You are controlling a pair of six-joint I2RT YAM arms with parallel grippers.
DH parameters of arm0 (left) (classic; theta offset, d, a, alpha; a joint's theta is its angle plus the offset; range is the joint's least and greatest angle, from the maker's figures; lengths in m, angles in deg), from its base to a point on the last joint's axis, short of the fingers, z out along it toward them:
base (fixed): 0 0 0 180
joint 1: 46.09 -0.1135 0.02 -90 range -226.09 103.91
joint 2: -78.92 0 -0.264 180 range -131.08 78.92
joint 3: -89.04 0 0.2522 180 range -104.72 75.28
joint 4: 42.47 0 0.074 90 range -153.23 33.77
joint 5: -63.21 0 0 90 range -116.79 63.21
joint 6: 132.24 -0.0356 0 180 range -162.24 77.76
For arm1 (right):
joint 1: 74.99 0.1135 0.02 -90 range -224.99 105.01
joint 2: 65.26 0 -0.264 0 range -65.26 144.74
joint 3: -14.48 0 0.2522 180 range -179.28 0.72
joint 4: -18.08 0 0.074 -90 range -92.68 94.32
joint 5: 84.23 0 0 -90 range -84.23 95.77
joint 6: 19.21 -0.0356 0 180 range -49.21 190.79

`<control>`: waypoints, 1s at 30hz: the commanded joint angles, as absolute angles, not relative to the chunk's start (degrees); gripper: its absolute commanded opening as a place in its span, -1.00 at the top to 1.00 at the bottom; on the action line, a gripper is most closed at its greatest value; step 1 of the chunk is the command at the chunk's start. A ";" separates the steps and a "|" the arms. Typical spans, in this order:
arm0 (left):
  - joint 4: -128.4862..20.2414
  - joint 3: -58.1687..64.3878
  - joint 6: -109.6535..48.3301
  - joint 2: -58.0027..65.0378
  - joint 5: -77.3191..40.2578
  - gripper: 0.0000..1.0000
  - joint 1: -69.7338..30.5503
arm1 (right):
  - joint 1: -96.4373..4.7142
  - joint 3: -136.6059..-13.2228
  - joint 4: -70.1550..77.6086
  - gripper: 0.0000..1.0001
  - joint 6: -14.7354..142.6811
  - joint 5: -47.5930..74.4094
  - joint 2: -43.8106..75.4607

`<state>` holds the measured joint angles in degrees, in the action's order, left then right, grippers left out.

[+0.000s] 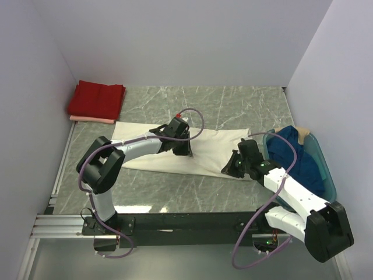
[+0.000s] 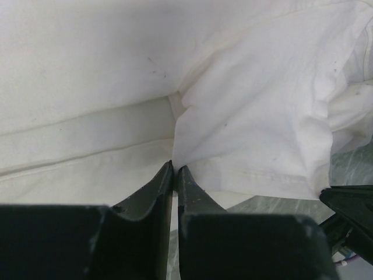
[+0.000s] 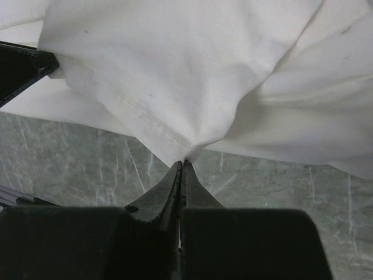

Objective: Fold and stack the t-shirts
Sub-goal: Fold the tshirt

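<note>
Nearest the arm bases, just left of the teal basket point(image 1: 327, 172), the right end effector point(image 3: 182, 163) is clenching on a gathered hem corner of the cream-white t-shirt point(image 1: 215, 149); the cloth is bunching to a point at its tips. Farther left of the basket, the left end effector point(image 2: 175, 166) is pinching a fold of the same shirt, though a thin slit is showing between its fingers.

The shirt is lying on the worktop point(image 1: 233, 105) as a long band. Its long axis is running left to right, dipping slightly nearer at the end by the basket. Which end is carrying the collar I cannot tell.

I judge the step to be a lengthwise fold. To do it well, both pinch points should be travelling level and together, holding the cloth taut between them so the crease is running straight along that axis.

A dark blue t-shirt point(image 1: 297, 157) is sitting inside the basket. Far left of the basket and beyond, a red t-shirt point(image 1: 96, 99) is resting folded on a pale pink t-shirt point(image 1: 90, 119).
</note>
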<state>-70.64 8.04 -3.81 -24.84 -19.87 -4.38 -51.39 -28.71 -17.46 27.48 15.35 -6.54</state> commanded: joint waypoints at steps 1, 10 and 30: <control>-70.55 5.41 -4.97 -25.31 -17.83 0.75 -4.61 | -50.99 -33.29 -23.26 1.00 30.00 12.19 -8.92; -70.20 5.58 -5.06 -26.46 -16.42 0.65 -4.61 | -50.99 -30.58 -20.48 1.00 28.87 13.23 -8.13; -72.93 14.88 -1.73 -13.98 -29.14 0.42 -8.38 | -50.99 -38.21 -26.18 0.06 30.62 7.97 -12.54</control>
